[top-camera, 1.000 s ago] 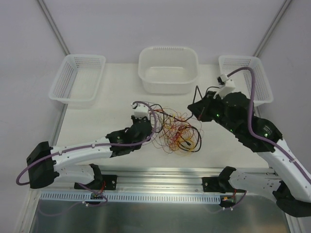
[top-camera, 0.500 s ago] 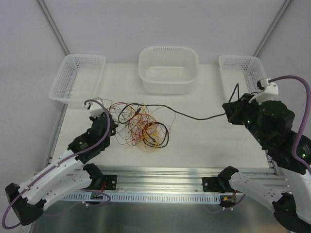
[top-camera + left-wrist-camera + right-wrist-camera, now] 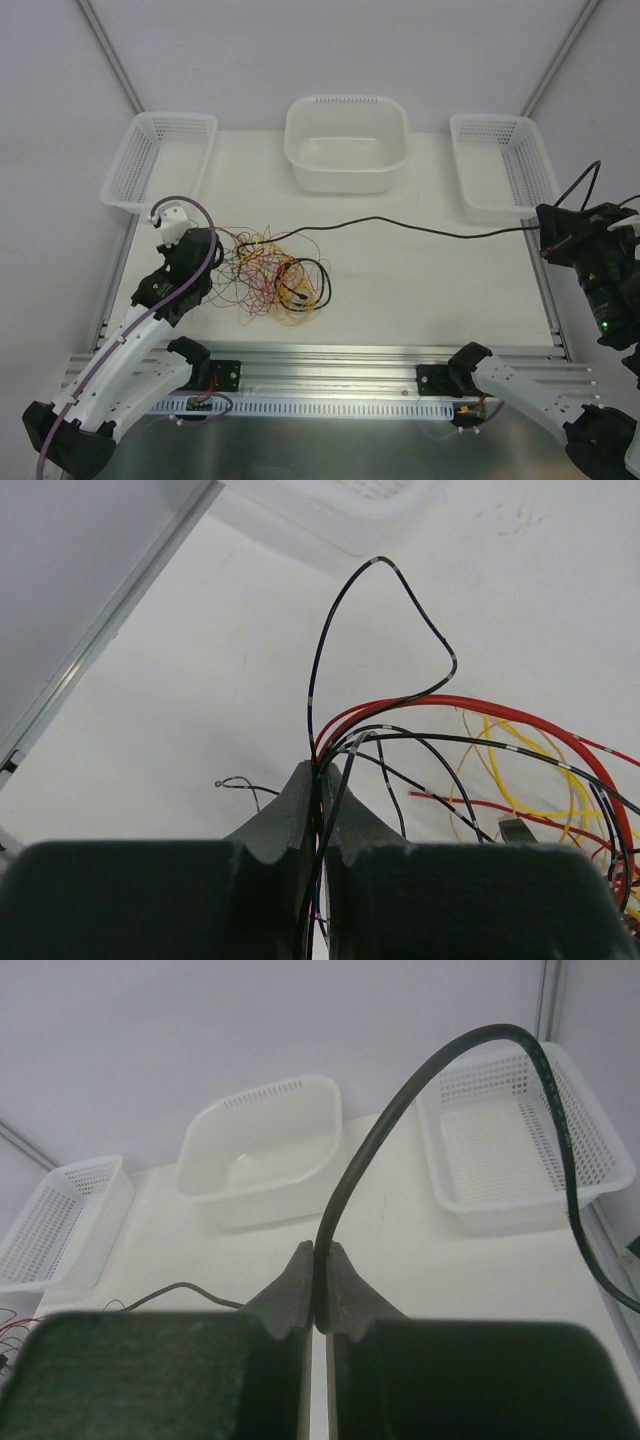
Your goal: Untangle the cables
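Cables [image 3: 278, 276] slid left across the white table [image 3: 420, 290], pale walls [image 3: 320, 50] behind.

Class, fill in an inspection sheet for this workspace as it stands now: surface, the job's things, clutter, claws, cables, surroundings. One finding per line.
Surface: white table, with only the wires lying on it.
Job's things: tangle of red, yellow and black wires at the left; one black cable runs from it across to the right.
Clutter: nothing seen.
Claws: left claw shut on strands at the tangle's edge; right claw shut on the black cable.
Cables: purple cable loops along the left arm.
Surroundings: left basket, middle tub and right basket along the far edge, all empty; plain white walls.
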Motion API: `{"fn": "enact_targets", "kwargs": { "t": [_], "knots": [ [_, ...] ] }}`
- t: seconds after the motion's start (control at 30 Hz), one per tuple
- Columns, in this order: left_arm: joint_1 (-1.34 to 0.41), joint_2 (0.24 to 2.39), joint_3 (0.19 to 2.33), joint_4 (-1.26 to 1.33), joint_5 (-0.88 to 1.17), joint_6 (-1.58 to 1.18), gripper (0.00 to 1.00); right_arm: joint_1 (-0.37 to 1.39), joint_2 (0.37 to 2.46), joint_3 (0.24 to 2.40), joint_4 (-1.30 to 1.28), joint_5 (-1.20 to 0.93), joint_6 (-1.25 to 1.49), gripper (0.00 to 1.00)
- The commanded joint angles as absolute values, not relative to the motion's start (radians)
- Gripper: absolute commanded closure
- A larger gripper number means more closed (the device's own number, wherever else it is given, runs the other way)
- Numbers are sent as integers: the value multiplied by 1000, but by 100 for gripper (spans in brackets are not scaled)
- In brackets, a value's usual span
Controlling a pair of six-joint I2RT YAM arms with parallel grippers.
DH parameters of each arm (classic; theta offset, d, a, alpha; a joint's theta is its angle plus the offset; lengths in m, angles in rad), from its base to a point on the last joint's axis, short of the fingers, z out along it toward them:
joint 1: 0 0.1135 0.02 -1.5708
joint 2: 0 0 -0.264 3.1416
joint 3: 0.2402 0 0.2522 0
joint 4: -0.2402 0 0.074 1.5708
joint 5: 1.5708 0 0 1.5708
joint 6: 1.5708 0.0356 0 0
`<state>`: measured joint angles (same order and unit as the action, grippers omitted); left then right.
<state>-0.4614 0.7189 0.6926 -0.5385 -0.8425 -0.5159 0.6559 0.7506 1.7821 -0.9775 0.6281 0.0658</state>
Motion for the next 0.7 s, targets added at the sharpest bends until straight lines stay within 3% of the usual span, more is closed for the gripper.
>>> {"fn": "enact_targets", "kwargs": {
  "t": [0.0,0.13,0.37,0.47,0.57,0.67],
  "knots": [
    [-420,732,770,-601,-858,-477,100,649,770,1761,-979,658,17,99],
    [-417,726,808,-600,-793,-399,100,647,813,1620,-1023,571,72,99],
    [-419,681,780,-542,-556,-210,100,618,896,1053,-876,414,196,99],
    [-419,634,733,-488,-458,-170,100,580,985,930,-778,325,213,98],
    [-417,601,703,-437,-411,-143,100,555,1095,851,-714,296,224,93],
    [-419,597,680,-417,-359,-130,100,546,1190,842,-690,267,209,74]
  ]
}}
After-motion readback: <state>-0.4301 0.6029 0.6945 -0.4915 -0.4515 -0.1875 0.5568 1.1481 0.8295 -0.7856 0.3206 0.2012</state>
